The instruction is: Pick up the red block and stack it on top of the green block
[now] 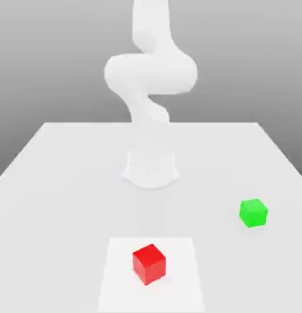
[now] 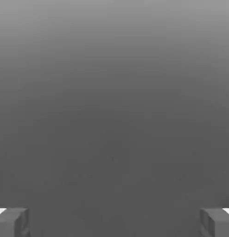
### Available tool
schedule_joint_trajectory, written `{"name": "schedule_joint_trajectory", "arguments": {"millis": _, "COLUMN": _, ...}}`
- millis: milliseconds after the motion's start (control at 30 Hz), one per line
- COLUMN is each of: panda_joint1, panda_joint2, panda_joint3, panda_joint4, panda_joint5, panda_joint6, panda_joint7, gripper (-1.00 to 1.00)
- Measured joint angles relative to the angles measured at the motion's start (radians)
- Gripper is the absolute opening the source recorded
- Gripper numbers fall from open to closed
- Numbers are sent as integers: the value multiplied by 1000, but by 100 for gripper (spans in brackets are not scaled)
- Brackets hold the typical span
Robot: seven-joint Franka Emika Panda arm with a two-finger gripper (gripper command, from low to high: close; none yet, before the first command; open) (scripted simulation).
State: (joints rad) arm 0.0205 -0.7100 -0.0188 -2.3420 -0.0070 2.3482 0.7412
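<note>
The red block [image 1: 148,263] is sitting close to the near edge of the tabletop [image 1: 55,183], about midway along it, turned a little so that one corner is facing forward. It is lying on a paler square patch [image 1: 178,287] of the surface, which is probably marking the start area. Nothing is touching it, so the pick is not yet begun. The green block [image 1: 254,213] is resting further back, toward the edge at the exterior view's right, well apart from the red one and with its top free — a good place for stacking.

In the hand view the end effector [image 2: 114,222] is standing wide open: its two grey fingers [image 2: 12,222] are showing far apart, with only a plain grey background between them. I judge that the hand is pointing away from the blocks and must first turn down toward the red one.

Behind the blocks, the white arm [image 1: 150,79] is rising from its round base [image 1: 151,168] near the middle of the tabletop. The surface is plain white, and the room beyond is an empty grey gradient.
</note>
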Motion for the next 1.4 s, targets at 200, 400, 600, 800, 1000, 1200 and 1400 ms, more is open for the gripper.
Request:
{"name": "schedule_joint_trajectory", "arguments": {"millis": 200, "panda_joint1": 47, "panda_joint2": 224, "panda_joint3": -48, "panda_joint4": -104, "panda_joint5": -8, "panda_joint6": 121, "panda_joint7": -153, "gripper": 0}}
{"name": "schedule_joint_trajectory", "arguments": {"millis": 400, "panda_joint1": 83, "panda_joint2": 442, "panda_joint3": -89, "panda_joint4": -205, "panda_joint5": -1, "panda_joint6": 238, "panda_joint7": -311, "gripper": 0}}
{"name": "schedule_joint_trajectory", "arguments": {"millis": 600, "panda_joint1": 93, "panda_joint2": 660, "panda_joint3": -99, "panda_joint4": -306, "panda_joint5": 18, "panda_joint6": 354, "panda_joint7": -478, "gripper": 0}}
{"name": "schedule_joint_trajectory", "arguments": {"millis": 800, "panda_joint1": 75, "panda_joint2": 878, "panda_joint3": -74, "panda_joint4": -341, "panda_joint5": 60, "panda_joint6": 504, "panda_joint7": -586, "gripper": 0}}
{"name": "schedule_joint_trajectory", "arguments": {"millis": 1000, "panda_joint1": 52, "panda_joint2": 980, "panda_joint3": -45, "panda_joint4": -327, "panda_joint5": 89, "panda_joint6": 590, "panda_joint7": -609, "gripper": -100}}
{"name": "schedule_joint_trajectory", "arguments": {"millis": 1200, "panda_joint1": 59, "panda_joint2": 931, "panda_joint3": -55, "panda_joint4": -335, "panda_joint5": 71, "panda_joint6": 548, "panda_joint7": -596, "gripper": -100}}
{"name": "schedule_joint_trajectory", "arguments": {"millis": 1400, "panda_joint1": 148, "panda_joint2": 742, "panda_joint3": -11, "panda_joint4": -381, "panda_joint5": 44, "panda_joint6": 407, "panda_joint7": -591, "gripper": -100}}
